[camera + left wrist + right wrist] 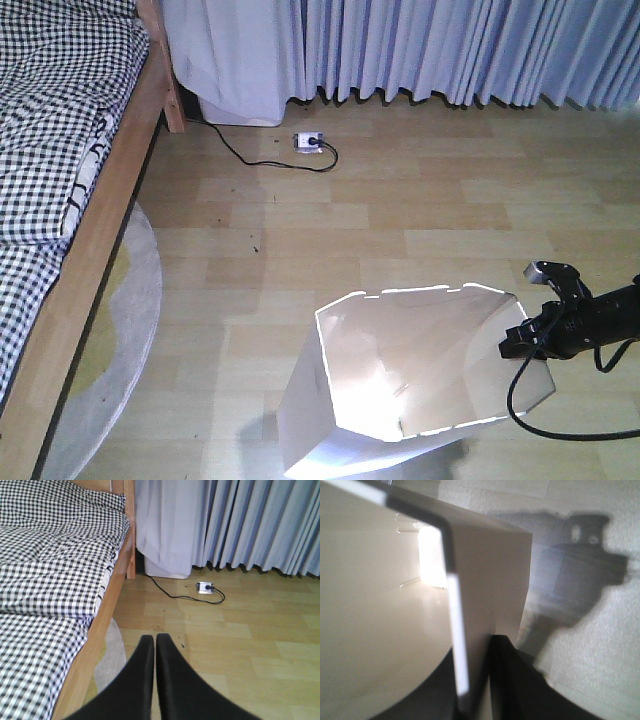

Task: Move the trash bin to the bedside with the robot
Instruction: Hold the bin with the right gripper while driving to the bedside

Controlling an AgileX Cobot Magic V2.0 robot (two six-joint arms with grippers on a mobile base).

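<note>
In the front view the trash bin (400, 390) is held tilted above the wooden floor (420, 220) at the lower centre of the frame, its open mouth facing up, well apart from the bed (90, 250) that runs down the left edge. The right claw (524, 336) comes in from the right edge and is clamped on the bin's right rim, with the arm's black cable (520, 410) looping down beside the bin's wall. A grey rug (135, 320) lies between bin and bed at the lower left, and a power strip (308, 142) sits near the curtains (450, 50) at the top. In the left wrist view the left claw (154, 640) is clenched on nothing, its two fingers pressed together over bare floor, with the bed (55, 580) filling the left half. In the right wrist view the right claw (475, 655) has one finger inside and one outside the trash bin (380, 605), grasping the thin rim at a corner. The hold is on one edge only, so a pull toward the bed could likely tip the tall bin further or let the rim slip free; the rug's edge could catch the base, and the loose cable might snag on the bin's wall.
</note>
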